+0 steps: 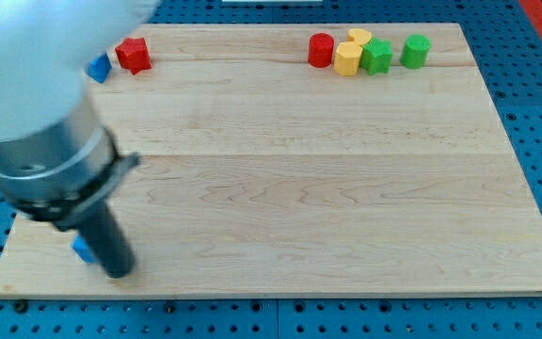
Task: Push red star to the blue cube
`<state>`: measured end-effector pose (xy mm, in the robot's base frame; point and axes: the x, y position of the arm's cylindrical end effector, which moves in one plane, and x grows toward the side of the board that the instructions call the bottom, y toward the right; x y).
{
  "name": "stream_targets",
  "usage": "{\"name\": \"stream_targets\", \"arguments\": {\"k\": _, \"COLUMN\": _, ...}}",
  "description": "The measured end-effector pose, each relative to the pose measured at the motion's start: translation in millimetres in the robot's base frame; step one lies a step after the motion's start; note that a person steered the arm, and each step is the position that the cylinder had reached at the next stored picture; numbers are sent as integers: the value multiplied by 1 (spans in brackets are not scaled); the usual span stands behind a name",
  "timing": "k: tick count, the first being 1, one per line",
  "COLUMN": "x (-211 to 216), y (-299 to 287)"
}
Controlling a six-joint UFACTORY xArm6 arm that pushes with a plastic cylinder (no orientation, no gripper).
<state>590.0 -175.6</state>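
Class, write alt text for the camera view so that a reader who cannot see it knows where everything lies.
A red star lies beside a blue triangle at the top left of a wooden board. My tip rests at the bottom left beside another blue block. At the top right cluster a red cylinder, two yellow blocks and two green blocks.

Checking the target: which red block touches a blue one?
The red star at the view's top left, beside the blue block; the red cylinder sits by yellow ones.

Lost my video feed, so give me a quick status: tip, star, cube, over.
My tip low at view's left, beside the small blue cube. Red star at top left, next to blue triangle. Nothing between them.
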Motion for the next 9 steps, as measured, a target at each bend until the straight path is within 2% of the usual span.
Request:
{"name": "stream_targets", "arguments": {"k": 1, "x": -27, "y": -7}}
{"name": "stream_targets", "arguments": {"k": 2, "x": -71, "y": 70}}
{"name": "stream_targets", "arguments": {"k": 4, "x": -286, "y": 61}}
{"name": "stream_targets", "arguments": {"k": 5, "x": -356, "y": 25}}
{"name": "stream_targets", "arguments": {"k": 6, "x": -381, "y": -7}}
{"name": "stream_targets", "arguments": {"k": 7, "x": -376, "y": -37}}
{"name": "stream_targets", "arguments": {"k": 8, "x": -320, "y": -23}}
{"name": "stream_targets", "arguments": {"k": 9, "x": -294, "y": -22}}
